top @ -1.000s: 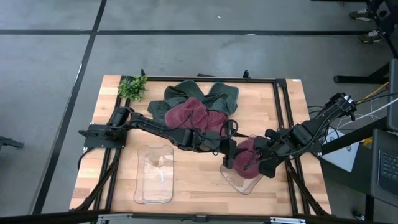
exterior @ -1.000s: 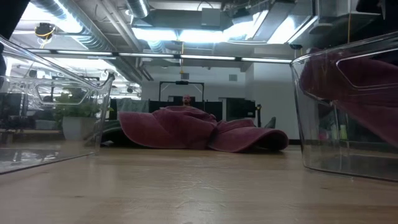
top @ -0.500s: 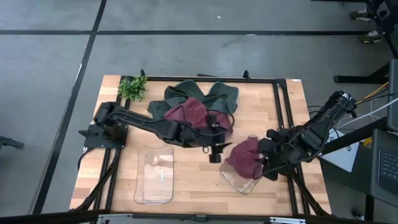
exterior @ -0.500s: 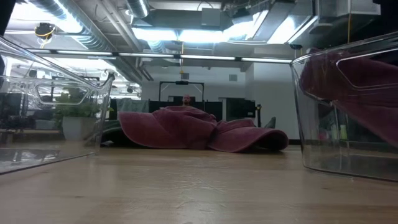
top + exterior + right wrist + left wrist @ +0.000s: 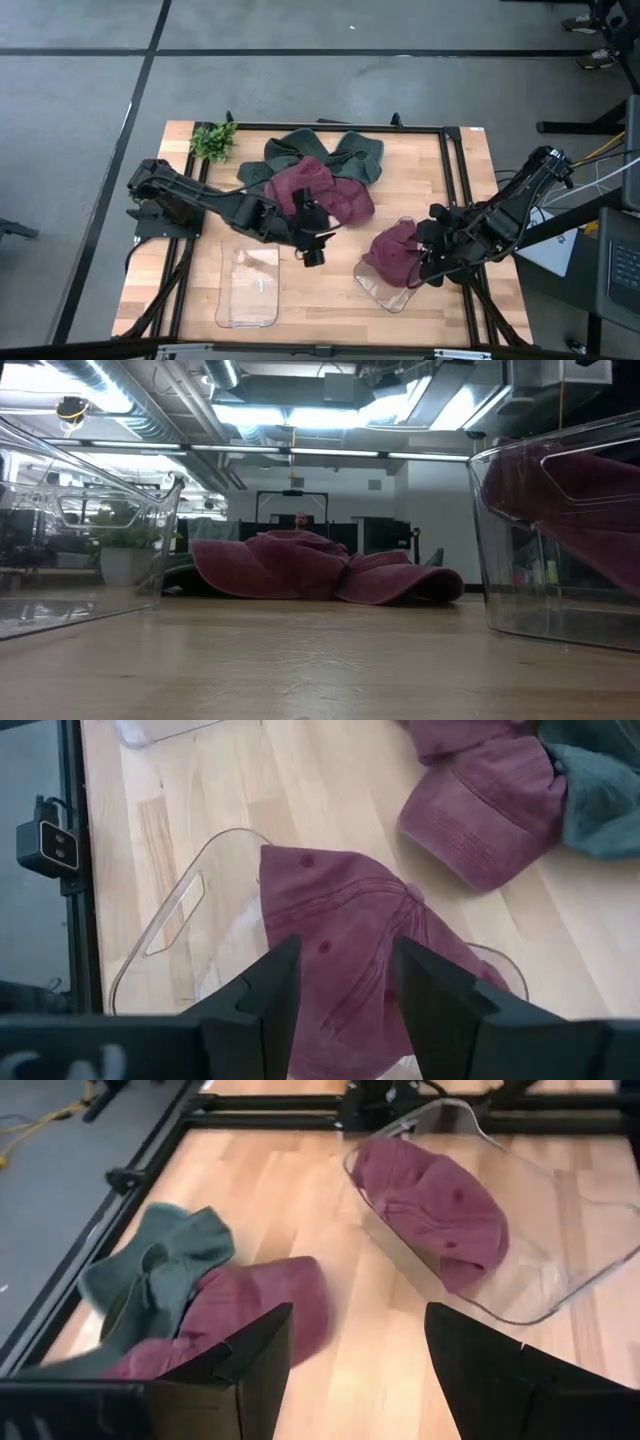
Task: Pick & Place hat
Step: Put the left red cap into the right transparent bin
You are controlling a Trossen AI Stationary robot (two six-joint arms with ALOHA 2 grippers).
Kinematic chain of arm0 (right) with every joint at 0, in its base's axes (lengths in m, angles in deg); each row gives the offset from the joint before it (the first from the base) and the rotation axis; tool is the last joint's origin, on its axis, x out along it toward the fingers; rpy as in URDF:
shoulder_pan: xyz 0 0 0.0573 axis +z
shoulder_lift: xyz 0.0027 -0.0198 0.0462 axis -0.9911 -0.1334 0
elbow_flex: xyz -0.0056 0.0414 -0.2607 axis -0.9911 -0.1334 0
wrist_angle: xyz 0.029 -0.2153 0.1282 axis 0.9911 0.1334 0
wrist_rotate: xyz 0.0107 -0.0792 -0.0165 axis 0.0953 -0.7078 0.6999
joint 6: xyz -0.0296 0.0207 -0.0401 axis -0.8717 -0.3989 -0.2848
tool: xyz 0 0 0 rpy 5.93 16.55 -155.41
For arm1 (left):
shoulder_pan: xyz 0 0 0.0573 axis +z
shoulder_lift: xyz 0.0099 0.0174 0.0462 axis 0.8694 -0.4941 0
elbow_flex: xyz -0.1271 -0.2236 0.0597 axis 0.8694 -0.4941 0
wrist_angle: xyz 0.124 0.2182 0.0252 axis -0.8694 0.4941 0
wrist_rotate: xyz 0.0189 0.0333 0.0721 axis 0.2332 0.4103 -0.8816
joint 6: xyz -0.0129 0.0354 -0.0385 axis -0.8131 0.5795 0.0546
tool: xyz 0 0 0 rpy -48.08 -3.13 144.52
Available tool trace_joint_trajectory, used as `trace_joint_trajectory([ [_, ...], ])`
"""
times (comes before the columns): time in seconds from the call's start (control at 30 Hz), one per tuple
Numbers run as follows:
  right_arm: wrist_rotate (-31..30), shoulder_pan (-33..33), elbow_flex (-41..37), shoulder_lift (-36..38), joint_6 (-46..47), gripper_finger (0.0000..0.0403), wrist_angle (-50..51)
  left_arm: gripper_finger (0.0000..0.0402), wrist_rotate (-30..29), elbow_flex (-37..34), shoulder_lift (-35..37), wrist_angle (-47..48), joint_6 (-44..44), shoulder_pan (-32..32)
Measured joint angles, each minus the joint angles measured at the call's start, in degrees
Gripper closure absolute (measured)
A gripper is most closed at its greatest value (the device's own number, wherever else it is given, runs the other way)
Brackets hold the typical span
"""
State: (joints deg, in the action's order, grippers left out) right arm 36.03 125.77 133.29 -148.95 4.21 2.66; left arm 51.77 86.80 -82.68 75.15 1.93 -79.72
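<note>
On the left side of the wooden table [image 5: 330, 290] there is an empty clear bin [image 5: 249, 283], and a small green plant [image 5: 212, 140] stands at the far left corner. The left gripper [image 5: 313, 252] hangs just beside this bin, between it and the pile; its fingers are spread wide and hold nothing. In the middle far part lies a pile of hats: green hats [image 5: 345, 152] behind and maroon hats [image 5: 325, 192] in front, partly overlapping. To the right, a maroon hat [image 5: 396, 252] lies in the second clear bin [image 5: 390, 296], draped against its wall. The right gripper [image 5: 432, 262] is just beside that hat; its fingers are apart and nothing is between them.

I think the step now is to reach for the next hat. It would be good for the left gripper to approach the nearest maroon hat at its free edge, low and with the fingers wide, so only one hat is pinched.

The table is light wood with a black frame, on a grey floor with dark lines; the room behind has bright ceiling lights
</note>
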Motion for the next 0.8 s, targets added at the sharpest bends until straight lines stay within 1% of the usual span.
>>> trace_joint_trajectory([
  [0.13, 0.05, -0.02, 0.0, 0.0, -3.58, 0.0246, -0.85, 0.0181, -3.46, -4.9, 3.81, -0.58, -5.66, -1.39],
  [0.27, 0.02, -0.33, 0.0, 0.0, -11.69, 0.0246, -2.0, 0.0181, -5.42, -8.96, 7.08, -0.43, -12.16, -1.46],
  [0.33, -0.09, -0.82, 0.0, 0.0, -14.57, 0.0246, -2.73, 0.0181, -6.1, -10.72, 8.26, -0.33, -14.86, -0.85],
  [0.4, -1.43, -1.66, 0.0, 0.0, -16.56, 0.0246, -2.82, 0.0181, -6.12, -12.01, 8.81, -0.09, -16.88, 0.22],
  [0.5, -2.86, -4.26, 0.0, 0.0, -18.98, 0.0246, -2.89, 0.0181, -5.83, -12.94, 8.87, -0.06, -18.13, 2.25],
  [0.6, -2.55, -7.73, 0.0, 0.0, -22.13, 0.0246, -3.0, 0.0181, -3.99, -13.77, 8.9, -0.69, -17.82, 4.43],
  [0.73, 2.09, -12.69, 0.0, 0.0, -25.9, 0.0246, -4.9, 0.0181, 0.38, -14.62, 8.87, -0.95, -16.02, 8.5],
  [0.8, 3.23, -14.58, 0.0, 0.0, -27.12, 0.0246, -5.51, 0.0181, 3.18, -14.64, 8.87, -0.98, -14.01, 11.02],
])
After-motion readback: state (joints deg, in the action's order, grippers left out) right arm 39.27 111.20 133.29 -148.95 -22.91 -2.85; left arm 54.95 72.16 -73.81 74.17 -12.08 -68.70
